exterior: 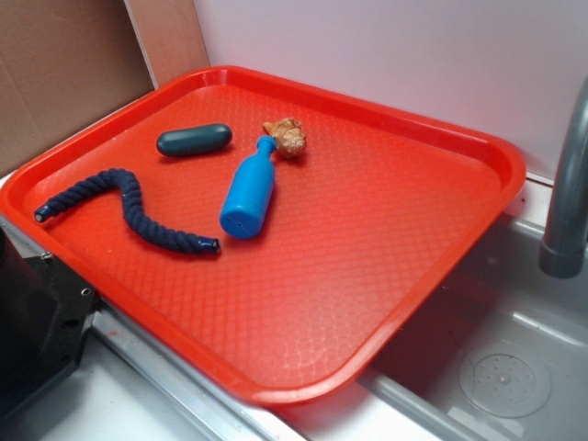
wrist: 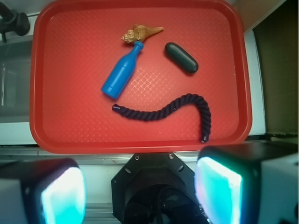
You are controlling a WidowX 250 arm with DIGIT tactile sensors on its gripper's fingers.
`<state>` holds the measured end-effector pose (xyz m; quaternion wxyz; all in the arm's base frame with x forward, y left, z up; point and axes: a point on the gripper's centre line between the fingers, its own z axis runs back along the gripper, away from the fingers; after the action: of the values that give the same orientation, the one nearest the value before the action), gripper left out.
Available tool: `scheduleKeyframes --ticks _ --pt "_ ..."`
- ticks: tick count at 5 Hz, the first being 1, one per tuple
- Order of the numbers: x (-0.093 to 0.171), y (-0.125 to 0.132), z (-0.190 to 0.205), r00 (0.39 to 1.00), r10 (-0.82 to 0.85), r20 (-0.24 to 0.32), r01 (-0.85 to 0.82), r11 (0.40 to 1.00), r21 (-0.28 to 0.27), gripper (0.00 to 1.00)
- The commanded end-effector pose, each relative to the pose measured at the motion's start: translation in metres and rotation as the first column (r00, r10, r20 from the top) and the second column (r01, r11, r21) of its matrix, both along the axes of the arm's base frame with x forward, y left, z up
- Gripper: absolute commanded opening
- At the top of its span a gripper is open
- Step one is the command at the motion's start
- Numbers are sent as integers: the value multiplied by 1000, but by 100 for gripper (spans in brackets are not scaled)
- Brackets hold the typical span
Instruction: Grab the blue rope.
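Observation:
The blue rope (exterior: 129,209) is a thick navy twisted piece, S-curved, lying flat on the left of the red tray (exterior: 367,276). In the wrist view the blue rope (wrist: 170,112) lies near the tray's near edge. My gripper (wrist: 140,191) is high above, back from the tray over the robot base, open and empty, with both glowing pads (wrist: 63,196) wide apart. The gripper itself is out of the exterior view.
A bright blue plastic bottle (exterior: 250,195), a dark teal capsule (exterior: 194,140) and a tan shell-like toy (exterior: 287,136) lie on the tray beside the rope. A grey faucet (exterior: 568,184) and sink (exterior: 505,367) are on the right. The black robot base (exterior: 32,322) is at left.

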<state>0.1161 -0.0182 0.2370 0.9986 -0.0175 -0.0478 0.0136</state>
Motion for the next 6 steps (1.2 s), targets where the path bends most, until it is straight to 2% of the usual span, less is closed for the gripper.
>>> scheduleKeyframes --ticks 1,3,4,5,6 --pt "0 0 0 1000 0 0 0 1000 0 100" --pt "9 3 -6 997 70 20 -70 998 -8 100" --pt "14 7 -13 981 189 34 -188 982 -17 100" --pt "22 17 -37 900 425 93 -423 905 -48 100" --pt "30 26 -63 765 635 110 -632 772 -60 100"
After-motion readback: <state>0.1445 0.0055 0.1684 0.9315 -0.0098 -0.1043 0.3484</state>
